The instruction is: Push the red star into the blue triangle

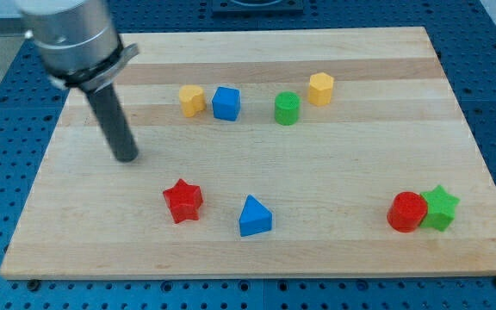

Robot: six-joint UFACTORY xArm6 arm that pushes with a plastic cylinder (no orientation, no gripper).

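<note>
The red star (182,201) lies on the wooden board at the view's lower left of centre. The blue triangle (254,216) lies just to its right and slightly lower, a small gap apart from it. My tip (127,158) is the lower end of the dark rod at the view's left. It sits up and to the left of the red star, apart from it and touching no block.
Near the view's top stand a yellow block (192,100), a blue cube (226,103), a green cylinder (288,108) and a yellow hexagon (320,89). A red cylinder (406,212) touches a green star (440,207) at lower right. The board's (334,172) edges border blue pegboard.
</note>
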